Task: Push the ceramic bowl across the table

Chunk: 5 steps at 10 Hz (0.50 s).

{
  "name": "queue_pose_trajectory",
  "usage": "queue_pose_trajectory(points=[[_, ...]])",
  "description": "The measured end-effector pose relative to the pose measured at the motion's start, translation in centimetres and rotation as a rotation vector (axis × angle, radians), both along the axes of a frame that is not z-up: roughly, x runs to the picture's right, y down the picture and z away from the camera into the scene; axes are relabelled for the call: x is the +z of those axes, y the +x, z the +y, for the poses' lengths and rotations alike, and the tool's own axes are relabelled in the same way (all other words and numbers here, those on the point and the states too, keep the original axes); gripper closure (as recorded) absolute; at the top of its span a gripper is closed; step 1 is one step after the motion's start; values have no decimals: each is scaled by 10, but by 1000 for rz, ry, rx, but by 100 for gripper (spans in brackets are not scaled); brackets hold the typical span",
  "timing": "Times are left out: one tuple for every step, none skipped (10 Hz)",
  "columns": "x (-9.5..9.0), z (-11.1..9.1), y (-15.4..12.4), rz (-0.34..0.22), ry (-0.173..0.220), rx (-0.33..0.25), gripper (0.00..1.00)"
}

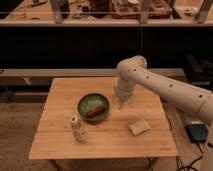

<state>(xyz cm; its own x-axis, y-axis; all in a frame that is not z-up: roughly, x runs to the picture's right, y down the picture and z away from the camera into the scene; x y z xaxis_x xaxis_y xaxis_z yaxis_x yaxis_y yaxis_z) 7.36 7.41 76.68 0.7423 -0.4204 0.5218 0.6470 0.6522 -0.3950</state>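
The ceramic bowl (pixel 93 107) is round, shallow and green with a reddish-brown item inside. It sits near the middle of the light-wood table (pixel 65 92), slightly left of centre. My gripper (pixel 121 103) hangs from the white arm that reaches in from the right. It points down well above the tabletop, a short way to the right of the bowl's rim and apart from it.
A small bottle (pixel 76 128) stands at the front left of the bowl. A flat whitish item (pixel 139 126) lies at the front right. A dark shelf and counter (pixel 100 22) run behind the table. A blue-grey object (pixel 198 132) lies on the floor at the right.
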Motion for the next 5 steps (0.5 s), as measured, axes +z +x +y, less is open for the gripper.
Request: queue_pose_trajectory(points=[[0,0,-1,-1,-1,-1,63],[0,0,-2,-2,0,-3,63],[0,0,-2,-2,-1,-2,63],[1,1,-2,-2,-3,-1,63],[2,3,-2,-3,-3,1,63]])
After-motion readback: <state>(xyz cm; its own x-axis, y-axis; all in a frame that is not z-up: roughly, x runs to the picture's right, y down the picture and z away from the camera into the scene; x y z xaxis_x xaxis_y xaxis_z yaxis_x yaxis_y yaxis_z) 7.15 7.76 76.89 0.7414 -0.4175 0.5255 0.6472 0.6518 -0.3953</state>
